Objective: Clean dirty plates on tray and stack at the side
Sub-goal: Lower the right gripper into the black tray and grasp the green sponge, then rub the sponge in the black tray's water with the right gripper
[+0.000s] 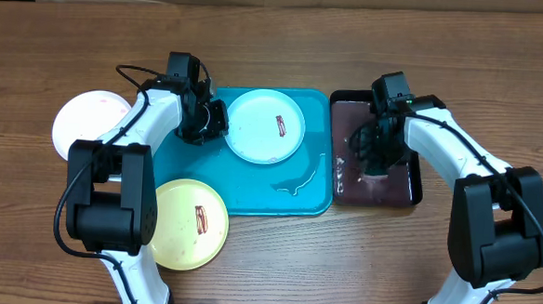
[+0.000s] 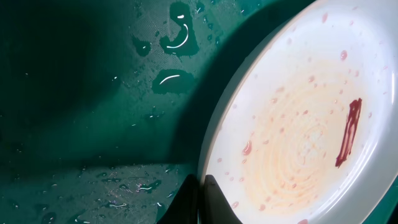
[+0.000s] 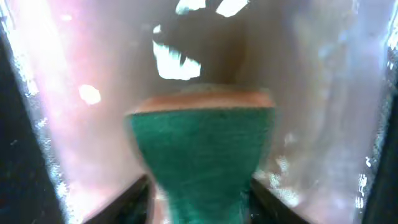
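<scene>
Pinching rim of light cyan plate [image 1: 265,126]: left claw [image 1: 205,121] closed at plate's left edge, plate on turquoise tray [image 1: 251,196] | right claw [image 3: 199,202] grips green sponge [image 3: 199,149] over black tray [image 1: 405,187] | white plate [image 1: 87,124] on counter [image 1: 340,267]

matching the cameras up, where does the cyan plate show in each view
overhead: cyan plate upper middle, on the turquoise tray
left wrist: fills the right side, tray to its left
right wrist: not in it; only the sponge
shared landmark: the brown-red smear on the plate
</scene>
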